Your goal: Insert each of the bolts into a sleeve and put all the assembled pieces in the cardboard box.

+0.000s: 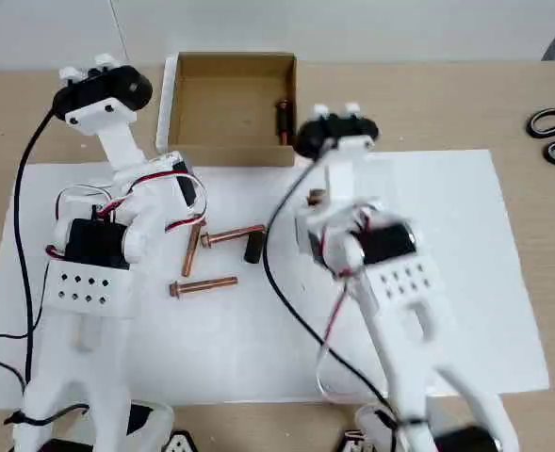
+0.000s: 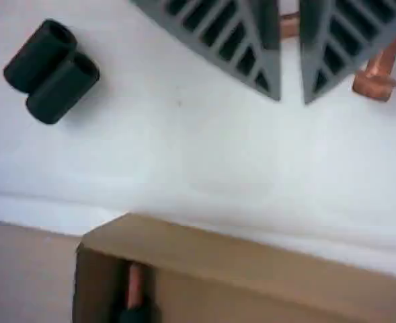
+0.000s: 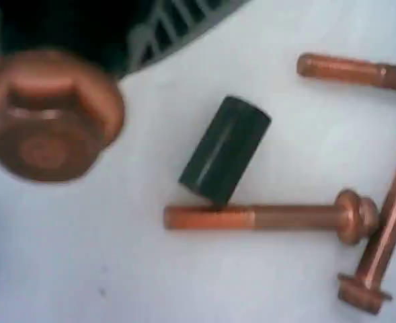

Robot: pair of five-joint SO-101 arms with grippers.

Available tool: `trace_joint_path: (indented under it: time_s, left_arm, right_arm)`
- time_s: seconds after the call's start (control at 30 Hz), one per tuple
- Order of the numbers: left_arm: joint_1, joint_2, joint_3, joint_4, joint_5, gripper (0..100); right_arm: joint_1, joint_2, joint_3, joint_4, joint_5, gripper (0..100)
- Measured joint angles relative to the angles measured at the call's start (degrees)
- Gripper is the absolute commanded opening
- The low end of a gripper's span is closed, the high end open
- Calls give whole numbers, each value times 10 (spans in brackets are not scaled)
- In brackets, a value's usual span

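Held bolt: copper, flanged head toward the wrist camera, clamped in the right end effector.
Loose bolts: three, copper, flat, between the end effectors; one runs beneath the left end effector.
Single sleeve: black, beside a bolt's tip.
Sleeve pair: black, touching, side by side.
Cardboard box: open, beyond both end effectors; one assembled piece inside.

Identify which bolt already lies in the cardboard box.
The sleeved bolt against the cardboard box's right wall in the high view. The rest are outside it, over the white paper.
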Motion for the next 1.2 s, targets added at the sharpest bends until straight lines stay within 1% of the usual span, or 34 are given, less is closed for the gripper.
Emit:
trace_joint_path:
  time_s: [0.3,0.6,1.0,1.2]
  left_arm:
    - [0,0,0,27,0,6]
    - [0,0,0,27,0,6]
    - [0,0,0,27,0,6]
    - [0,0,0,45,0,6]
  right_arm:
    - [-1,239,-241,-4,2,3]
    - [-1,429,-462,-88,4,2]
    - [0,644,-635,-242,4,2]
    - [0,765,-723,-255,4,4]
